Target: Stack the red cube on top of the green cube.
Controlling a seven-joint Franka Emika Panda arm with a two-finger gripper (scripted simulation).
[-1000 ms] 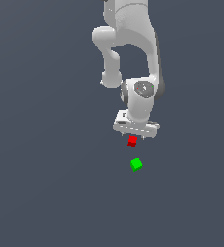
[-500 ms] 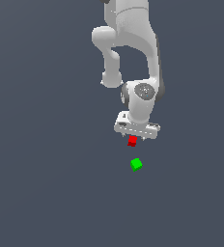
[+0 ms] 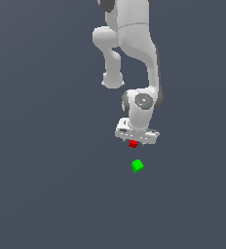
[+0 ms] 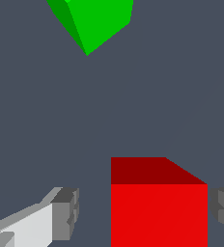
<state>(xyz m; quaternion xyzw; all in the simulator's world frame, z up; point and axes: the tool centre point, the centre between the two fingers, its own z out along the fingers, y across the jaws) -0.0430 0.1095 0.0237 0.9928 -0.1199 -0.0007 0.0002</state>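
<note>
My gripper (image 3: 134, 142) stood open around the red cube (image 3: 133, 144): one finger (image 4: 65, 213) stood apart from it. The green cube (image 3: 137, 166) lay near, not touching

In the wrist view the green cube (image 4: 97, 21) and the red cube (image 4: 158, 207) are cut off by the frame edge. In the exterior view the gripper (image 3: 134, 144) fingers are too small to tell, the red cube just beneath the hand partly hidden
</note>
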